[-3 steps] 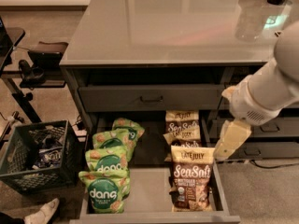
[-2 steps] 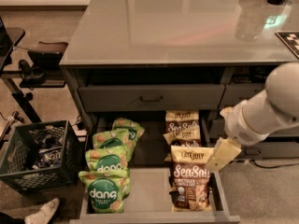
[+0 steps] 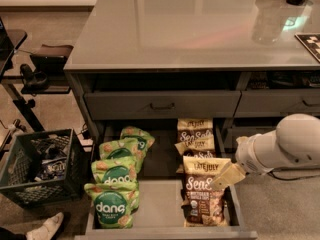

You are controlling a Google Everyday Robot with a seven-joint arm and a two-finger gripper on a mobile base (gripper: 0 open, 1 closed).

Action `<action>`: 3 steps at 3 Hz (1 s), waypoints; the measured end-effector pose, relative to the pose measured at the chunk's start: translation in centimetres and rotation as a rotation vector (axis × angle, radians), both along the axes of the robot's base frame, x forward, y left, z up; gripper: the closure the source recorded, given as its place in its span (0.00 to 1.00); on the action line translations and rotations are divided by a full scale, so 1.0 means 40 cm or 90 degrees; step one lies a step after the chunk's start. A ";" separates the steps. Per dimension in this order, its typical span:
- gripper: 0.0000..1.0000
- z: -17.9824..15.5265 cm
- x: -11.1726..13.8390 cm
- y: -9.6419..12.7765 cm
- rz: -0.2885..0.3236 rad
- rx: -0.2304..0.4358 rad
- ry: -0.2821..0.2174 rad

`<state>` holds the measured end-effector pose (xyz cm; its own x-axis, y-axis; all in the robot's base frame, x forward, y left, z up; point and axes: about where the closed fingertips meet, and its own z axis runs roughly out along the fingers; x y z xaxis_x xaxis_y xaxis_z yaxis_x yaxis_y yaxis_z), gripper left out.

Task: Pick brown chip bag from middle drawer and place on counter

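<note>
My gripper (image 3: 226,177), open or closed I cannot tell, hangs at the top right corner of the front brown bag (image 3: 201,199), which lies just left of me in the drawer (image 3: 156,210), long axis front-to-back.

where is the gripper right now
In the camera view the gripper is low on the right, over the open middle drawer, by the upper right corner of the front brown chip bag.
</note>
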<state>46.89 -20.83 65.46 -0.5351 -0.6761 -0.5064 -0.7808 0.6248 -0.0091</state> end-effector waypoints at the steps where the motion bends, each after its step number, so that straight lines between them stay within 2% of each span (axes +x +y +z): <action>1: 0.00 -0.085 0.036 -0.046 -0.049 0.003 0.003; 2: 0.00 -0.086 0.036 -0.046 -0.049 0.003 0.003; 3: 0.00 -0.148 0.040 -0.050 -0.065 0.030 0.002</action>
<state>48.47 -22.85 59.54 -0.6020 -0.5935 -0.5341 -0.7129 0.7009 0.0247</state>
